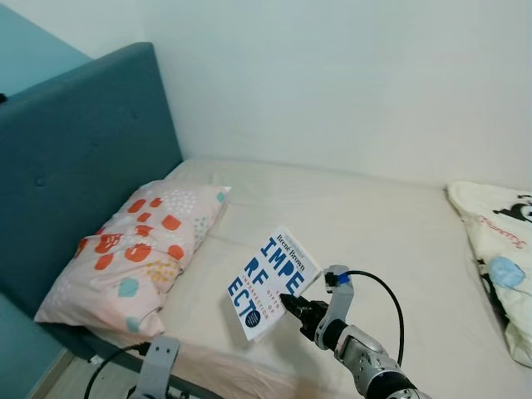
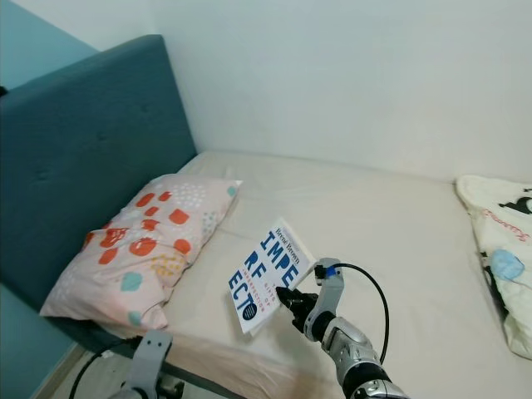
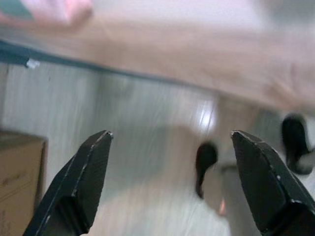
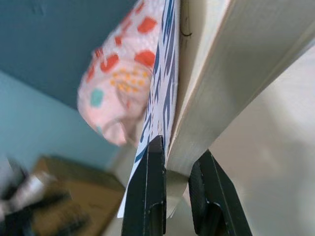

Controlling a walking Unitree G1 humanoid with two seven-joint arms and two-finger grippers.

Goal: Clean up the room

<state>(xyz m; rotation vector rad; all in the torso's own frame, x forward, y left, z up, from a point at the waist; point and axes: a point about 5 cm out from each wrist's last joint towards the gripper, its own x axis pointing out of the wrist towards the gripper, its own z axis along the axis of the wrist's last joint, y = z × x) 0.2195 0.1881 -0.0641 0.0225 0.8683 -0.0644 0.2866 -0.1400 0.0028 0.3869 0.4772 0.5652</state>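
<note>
Beige bed (image 1: 374, 224) meets teal headboard (image 1: 75, 158) and white wall (image 1: 349, 75).

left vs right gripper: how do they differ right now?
The right gripper is shut on the book, holding it above the bed; the left gripper is open and holds nothing. The right gripper is raised over the mattress; the left gripper hangs low beside the bed, over the floor. Both have two black fingers.
</note>
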